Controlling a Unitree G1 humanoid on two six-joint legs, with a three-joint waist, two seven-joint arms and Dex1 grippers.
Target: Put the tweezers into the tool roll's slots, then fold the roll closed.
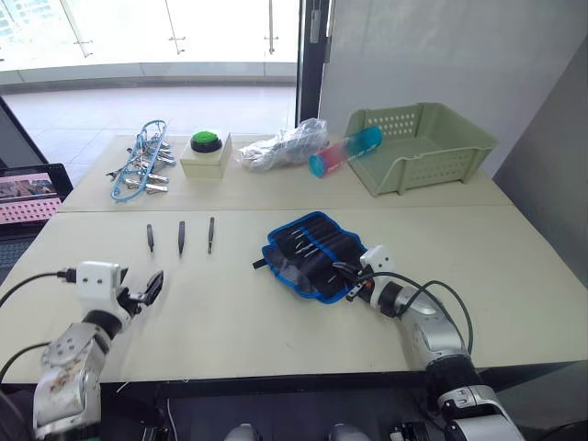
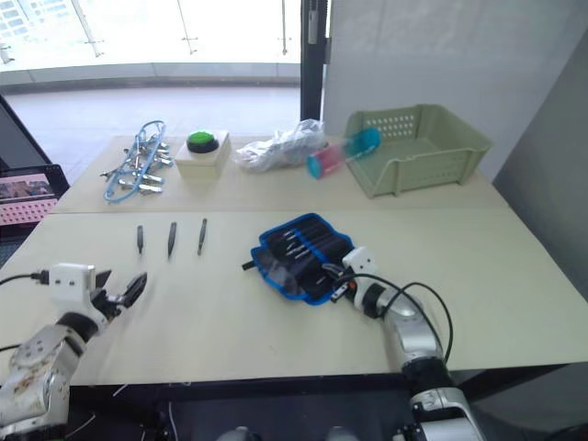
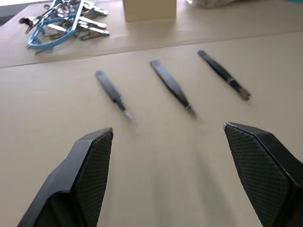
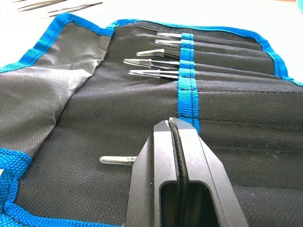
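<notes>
On the near desk (image 1: 276, 322) the tool roll (image 1: 312, 253) lies open with five capped tweezers in its slots (image 4: 222, 56), and the right claw (image 4: 173, 124), clenched on a sixth tweezer (image 4: 118, 160), is working it toward an empty slot. Three more tweezers (image 1: 180, 236) lie loose in a row beyond the left claw (image 1: 147, 292), which hovers released, so I judge loading is still underway; next comes the left claw picking one up. No readable writing anywhere.
</notes>
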